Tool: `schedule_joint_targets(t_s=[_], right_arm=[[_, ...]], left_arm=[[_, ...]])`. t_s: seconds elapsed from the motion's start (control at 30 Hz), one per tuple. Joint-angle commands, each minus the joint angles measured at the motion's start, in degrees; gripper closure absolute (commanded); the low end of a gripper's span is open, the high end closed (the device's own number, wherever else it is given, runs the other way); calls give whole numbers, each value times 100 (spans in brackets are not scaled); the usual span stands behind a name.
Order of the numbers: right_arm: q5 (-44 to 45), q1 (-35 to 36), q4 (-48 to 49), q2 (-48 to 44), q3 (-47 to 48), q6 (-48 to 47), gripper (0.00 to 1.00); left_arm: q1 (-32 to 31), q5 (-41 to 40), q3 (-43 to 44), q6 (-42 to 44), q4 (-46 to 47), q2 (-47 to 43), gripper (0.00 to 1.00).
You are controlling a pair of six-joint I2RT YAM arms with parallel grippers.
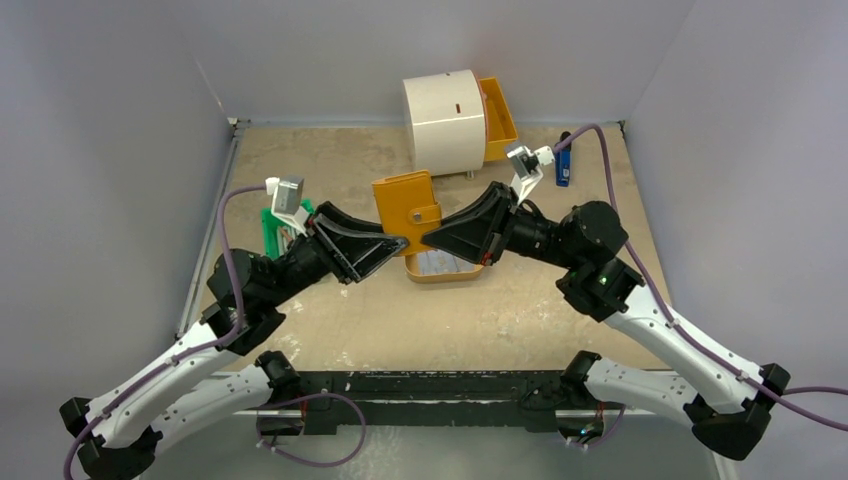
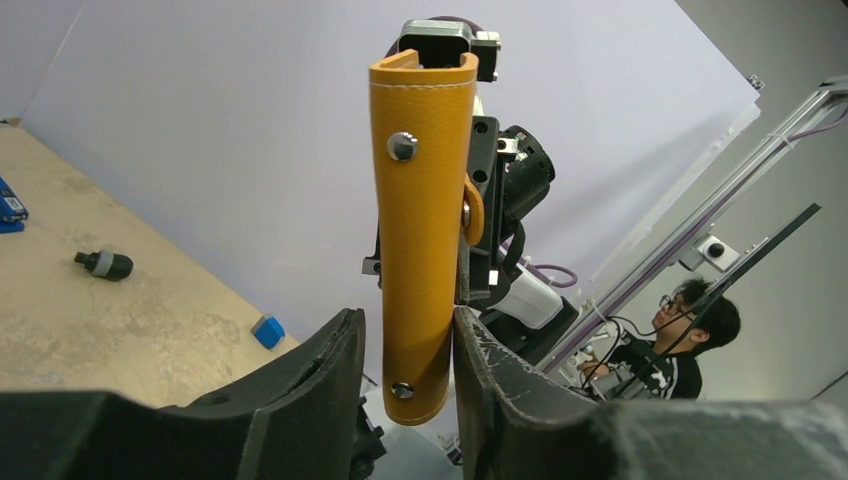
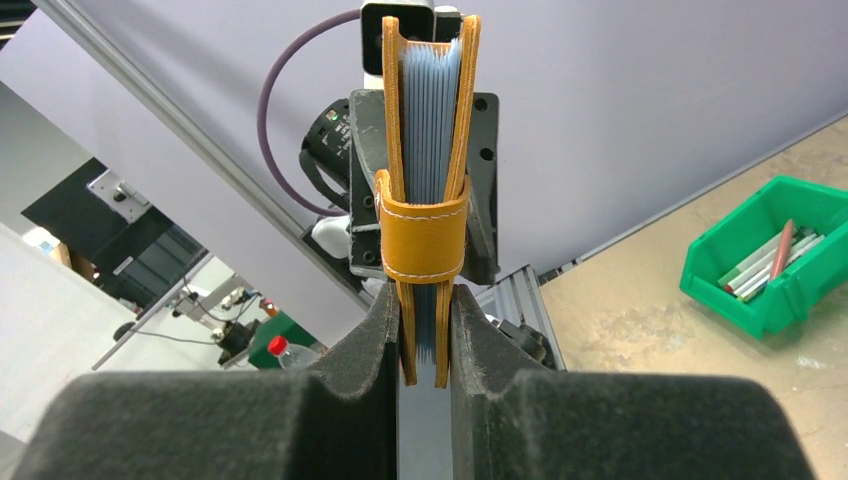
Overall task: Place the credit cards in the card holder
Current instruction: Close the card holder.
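Pale grey walls [image 1: 110, 90] enclosed a mottled tan table [image 1: 330, 320]. Above it, the right gripper [image 3: 425, 325] pinched the orange card holder [image 3: 425, 240], which had pale blue plastic sleeves [image 3: 432, 150] inside. The left gripper [image 2: 408, 345] loosely straddled its spine, jaws spread.

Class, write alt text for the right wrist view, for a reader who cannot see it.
The right gripper clamps an orange leather card holder edge-on, with pale blue-grey plastic sleeves showing between its covers. A green plastic bin holding sticks sits on the table at right.

Green bin [image 3: 800, 292] holding sticks [image 3: 765, 262] — white drum [image 1: 445, 110] and blue block [image 1: 563, 168] stand apart.
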Motion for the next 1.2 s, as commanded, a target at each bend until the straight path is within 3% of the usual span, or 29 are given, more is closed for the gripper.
schedule_joint_targets(t_s=[0.0, 0.2, 0.37, 0.63, 0.7, 0.87, 0.93, 1.07, 1.17], right_arm=[[-95, 15, 367, -25, 135, -79, 100], [-104, 15, 368, -42, 108, -96, 100], [-87, 10, 367, -56, 82, -113, 100], [-144, 15, 401, 4, 55, -114, 100], [-148, 15, 389, 14, 55, -115, 100], [-67, 15, 227, -3, 72, -176, 100], [20, 15, 67, -31, 93, -211, 100], [353, 15, -563, -196, 180, -494, 48], [863, 15, -1539, -441, 345, -946, 34]], left_arm=[[-1, -27, 224, 18, 176, -73, 69], [5, -62, 247, -7, 131, -33, 78], [6, -29, 280, 0, 131, -4, 62], [7, -19, 285, -38, 229, 46, 61], [3, -18, 288, -55, 258, 59, 67], [6, -50, 239, -8, 241, 55, 100], [2, -118, 218, 6, 161, 26, 100], [6, -520, 190, 136, -331, -138, 100], [6, -1364, 341, 394, -1414, -301, 100]])
